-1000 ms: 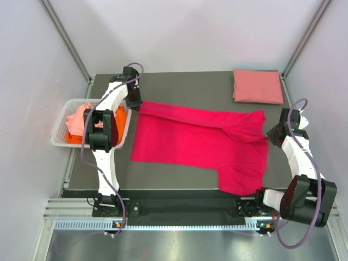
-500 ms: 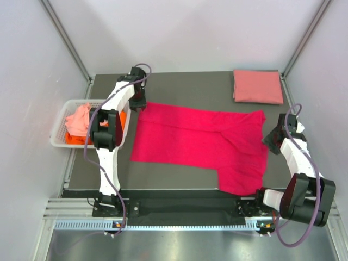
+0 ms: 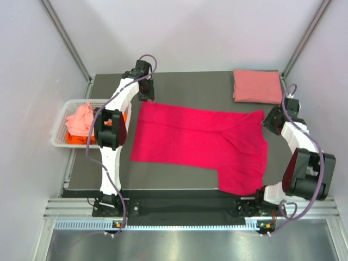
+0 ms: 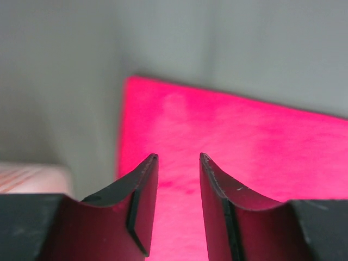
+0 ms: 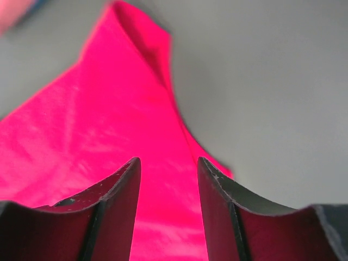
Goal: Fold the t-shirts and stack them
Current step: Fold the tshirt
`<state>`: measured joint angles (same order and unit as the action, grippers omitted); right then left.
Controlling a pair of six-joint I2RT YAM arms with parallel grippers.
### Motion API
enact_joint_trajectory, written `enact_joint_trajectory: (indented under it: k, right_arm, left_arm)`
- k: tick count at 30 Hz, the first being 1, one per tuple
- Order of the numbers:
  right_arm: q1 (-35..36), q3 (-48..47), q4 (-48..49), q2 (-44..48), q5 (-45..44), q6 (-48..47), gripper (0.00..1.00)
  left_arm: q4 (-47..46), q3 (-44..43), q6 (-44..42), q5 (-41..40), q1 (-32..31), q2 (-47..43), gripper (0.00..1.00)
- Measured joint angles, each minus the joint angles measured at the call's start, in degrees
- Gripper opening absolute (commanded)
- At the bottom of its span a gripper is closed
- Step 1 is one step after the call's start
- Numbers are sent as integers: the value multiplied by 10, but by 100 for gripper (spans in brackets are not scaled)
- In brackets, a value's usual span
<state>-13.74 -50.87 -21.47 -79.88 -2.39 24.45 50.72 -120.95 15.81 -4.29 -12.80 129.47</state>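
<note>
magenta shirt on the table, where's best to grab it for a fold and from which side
Probably its two far corners: the left tool takes the far-left corner, the right tool the far-right corner, each coming in low from the outer side. The magenta shirt lies flat, so only edges can be pinched, and both open tools sit just off those corners.

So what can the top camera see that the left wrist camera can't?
Only the top camera shows the whole white basket holding loose shirts, the folded pink shirt and the right gripper. Only the left wrist camera shows the left gripper close up, open and empty. Both show the red shirt lying flat.
</note>
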Motion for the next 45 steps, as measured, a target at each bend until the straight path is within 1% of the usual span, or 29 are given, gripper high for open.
enact_joint_trajectory:
  k: [5, 8, 12, 17, 20, 24, 29, 37, 45]
  right_arm:
    - [-3, -63, 53, -85, 53, -37, 45]
    - [-10, -87, 86, -134, 82, -54, 43]
    - [-25, -100, 116, -182, 117, -68, 42]
    - [-32, -129, 130, -241, 146, -85, 42]
    - [-33, -133, 137, -261, 156, -92, 36]
    - [-37, -133, 149, -270, 166, -96, 0]
    - [-39, -120, 167, -266, 139, -83, 0]
    - [-47, -26, 189, -197, 50, -23, 0]
    - [-49, 6, 207, -169, 37, 42, 0]
  left_arm:
    - [-65, 34, 22, 80, 0, 17, 39]
    - [-90, 38, 32, 108, -1, 42, 39]
    - [-113, 37, 48, 125, -1, 77, 39]
    - [-130, 35, 59, 129, 0, 81, 39]
    - [-130, 33, 62, 126, 0, 83, 38]
    - [-130, 33, 66, 118, 0, 83, 38]
    - [-130, 33, 71, 107, -1, 83, 38]
    - [-133, 38, 104, 95, 0, 83, 39]
    - [-136, 42, 134, 85, 0, 80, 39]
